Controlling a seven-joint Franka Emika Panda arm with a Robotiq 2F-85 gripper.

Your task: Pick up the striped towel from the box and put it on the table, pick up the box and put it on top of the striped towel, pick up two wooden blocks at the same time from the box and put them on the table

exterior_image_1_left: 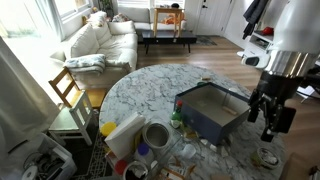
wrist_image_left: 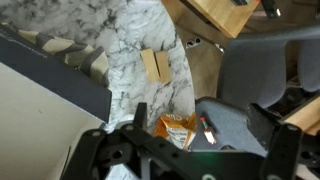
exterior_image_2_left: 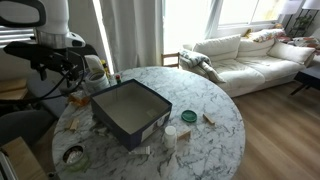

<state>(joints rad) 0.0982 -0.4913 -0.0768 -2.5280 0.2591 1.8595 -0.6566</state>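
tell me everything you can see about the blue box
The box is a dark navy rectangle with an open top, low straight walls and a paler grey-beige floor inside. It looks stiff, like board or covered wood. It sits upright and level on the marble table, towards the edge nearest the robot, with small clutter close by its walls. Nothing tall stands in it; whether small things lie inside cannot be told. The open claw hangs beside it, apart from its wall.
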